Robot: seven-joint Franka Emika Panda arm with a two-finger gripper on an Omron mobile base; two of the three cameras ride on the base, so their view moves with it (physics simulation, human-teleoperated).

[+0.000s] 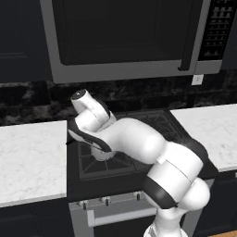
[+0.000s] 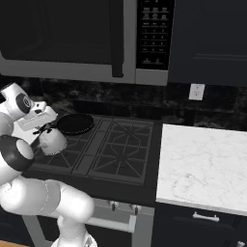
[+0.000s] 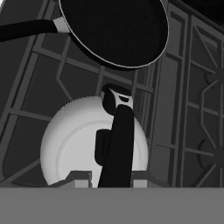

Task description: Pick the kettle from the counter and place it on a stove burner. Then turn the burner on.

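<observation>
Well, in the left base view the white arm bent low over the dark cooktop, its bulk covering most of the stove burner [image 1: 99, 164] at the front left. A sliver of the white kettle [image 1: 102, 156] peeked out beneath the wrist, over the grate. The marbled counter [image 1: 30, 157] lay to the left of the stove, with another slab to the right, and a microwave [image 1: 125, 37] hung above.

Over in the right base view, the kettle [image 2: 52, 141] sat on the front left grate section [image 2: 65, 157], just in front of the black frying pan [image 2: 75, 123]. The claw [image 2: 47, 129] came down on it from above, right at the dark handle.

And the hand view looked straight down: the kettle [image 3: 89, 144] rounded and white, its black handle [image 3: 117, 144] running up between the two finger tips [image 3: 78, 178]. The claw [image 3: 110, 179] was clamped tight on that handle. The frying pan [image 3: 116, 30] sat just beyond the kettle, grate bars [image 3: 192, 109] spreading off to the right.
</observation>
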